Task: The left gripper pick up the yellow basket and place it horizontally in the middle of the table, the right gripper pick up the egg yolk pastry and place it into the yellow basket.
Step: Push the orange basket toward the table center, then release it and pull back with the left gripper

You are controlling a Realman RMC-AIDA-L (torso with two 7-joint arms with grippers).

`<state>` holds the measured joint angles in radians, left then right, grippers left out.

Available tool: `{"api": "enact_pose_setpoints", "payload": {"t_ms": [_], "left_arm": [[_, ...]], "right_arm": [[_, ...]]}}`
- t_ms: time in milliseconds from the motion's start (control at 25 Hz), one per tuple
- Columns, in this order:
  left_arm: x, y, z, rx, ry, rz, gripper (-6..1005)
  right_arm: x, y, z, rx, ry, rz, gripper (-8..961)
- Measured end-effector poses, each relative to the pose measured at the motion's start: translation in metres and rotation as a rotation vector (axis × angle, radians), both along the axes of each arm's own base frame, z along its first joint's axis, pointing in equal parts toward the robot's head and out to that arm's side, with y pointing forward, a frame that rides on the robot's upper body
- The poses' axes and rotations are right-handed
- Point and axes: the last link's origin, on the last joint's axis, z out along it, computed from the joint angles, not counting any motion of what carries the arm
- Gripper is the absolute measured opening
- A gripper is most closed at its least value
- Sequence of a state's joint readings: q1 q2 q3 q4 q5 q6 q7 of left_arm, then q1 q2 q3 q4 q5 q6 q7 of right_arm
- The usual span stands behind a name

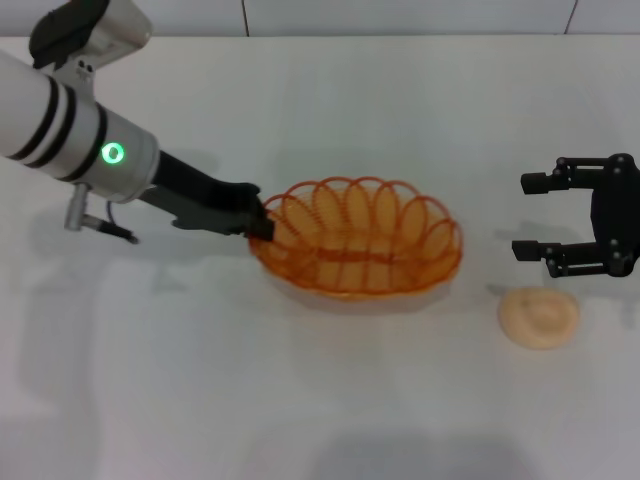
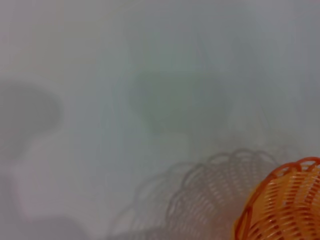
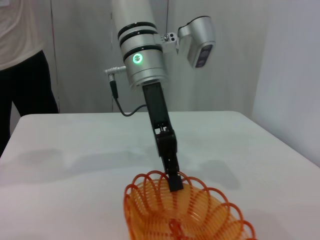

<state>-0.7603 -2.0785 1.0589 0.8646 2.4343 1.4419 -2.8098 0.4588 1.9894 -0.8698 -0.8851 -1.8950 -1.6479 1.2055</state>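
Note:
The basket [image 1: 358,238] is an orange wire oval lying lengthwise near the middle of the white table [image 1: 320,400]. My left gripper [image 1: 262,222] reaches in from the left and is shut on the basket's left rim; the right wrist view shows it [image 3: 175,184] pinching the far rim of the basket [image 3: 185,212]. I cannot tell whether the basket rests on the table or hangs just above it. A part of the basket [image 2: 282,205] and its shadow show in the left wrist view. The egg yolk pastry [image 1: 540,316] lies on the table right of the basket. My right gripper [image 1: 522,216] is open and empty, just behind the pastry.
The table's back edge meets a wall [image 1: 400,15]. A person in dark trousers [image 3: 25,85] stands beyond the table's far side in the right wrist view.

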Motion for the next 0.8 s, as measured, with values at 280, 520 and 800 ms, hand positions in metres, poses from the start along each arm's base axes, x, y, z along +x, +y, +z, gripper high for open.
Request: {"api": "enact_pose_setpoints", "payload": {"t_ms": [280, 520, 800], "left_arm": [[0.011, -0.004, -0.019, -0.015, -0.018, 0.062, 76], [0.017, -0.007, -0.026, -0.023, -0.048, 0.076, 99], [0.018, -0.005, -0.025, -0.002, -0.078, 0.092, 179]], "right_arm": [[0.006, -0.006, 0.003, 0.007, -0.014, 0.028, 741], [0.007, -0.008, 0.005, 0.004, -0.015, 0.034, 742], [0.008, -0.011, 0.011, 0.015, 0.004, 0.04, 742]]}}
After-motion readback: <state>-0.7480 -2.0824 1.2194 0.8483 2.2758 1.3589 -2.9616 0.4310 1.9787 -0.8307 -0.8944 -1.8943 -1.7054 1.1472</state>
